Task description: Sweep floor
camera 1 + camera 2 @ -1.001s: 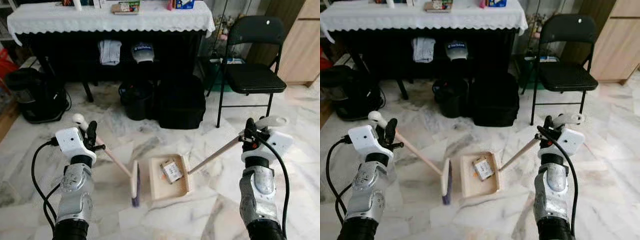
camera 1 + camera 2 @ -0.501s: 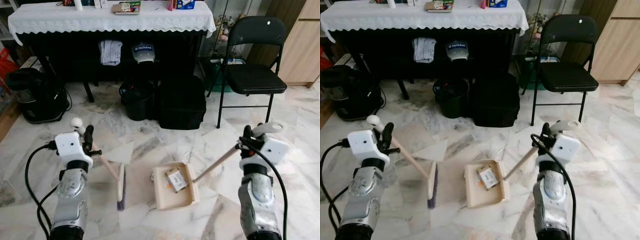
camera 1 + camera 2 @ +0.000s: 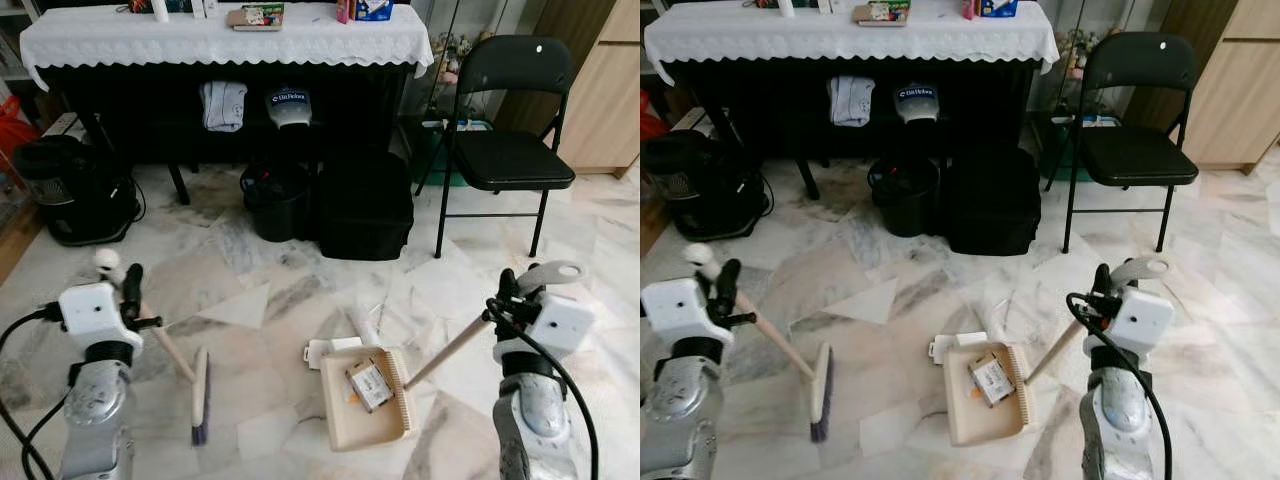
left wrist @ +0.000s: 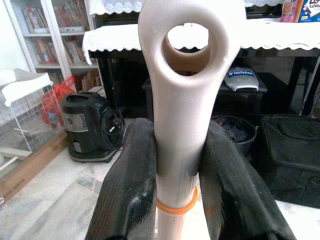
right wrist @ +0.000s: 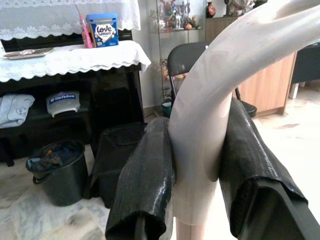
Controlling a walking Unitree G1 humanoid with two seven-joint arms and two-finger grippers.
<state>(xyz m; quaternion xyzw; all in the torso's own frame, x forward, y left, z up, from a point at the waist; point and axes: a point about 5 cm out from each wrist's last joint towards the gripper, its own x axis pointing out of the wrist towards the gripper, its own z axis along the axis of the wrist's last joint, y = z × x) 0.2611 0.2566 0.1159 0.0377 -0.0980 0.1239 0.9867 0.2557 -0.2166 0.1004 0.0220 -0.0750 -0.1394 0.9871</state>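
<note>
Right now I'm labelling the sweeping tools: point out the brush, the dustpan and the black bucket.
brush [image 3: 200, 395], left eye view, on its head.
dustpan [image 3: 352, 422], left eye view, on the tray's bare floor.
black bucket [image 3: 902, 203], right eye view, on its side wall.

Marble floor [image 3: 250, 300] under broom head [image 3: 200, 395], dustpan [image 3: 365, 400], bucket [image 3: 275, 200], black bag [image 3: 365, 205].

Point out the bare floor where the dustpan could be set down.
Bare marble lies between the brush head and the dustpan, and right of the pan toward the folding chair. Just behind the pan, white scraps clutter the floor; the bucket and black bag crowd the table's edge.
</note>
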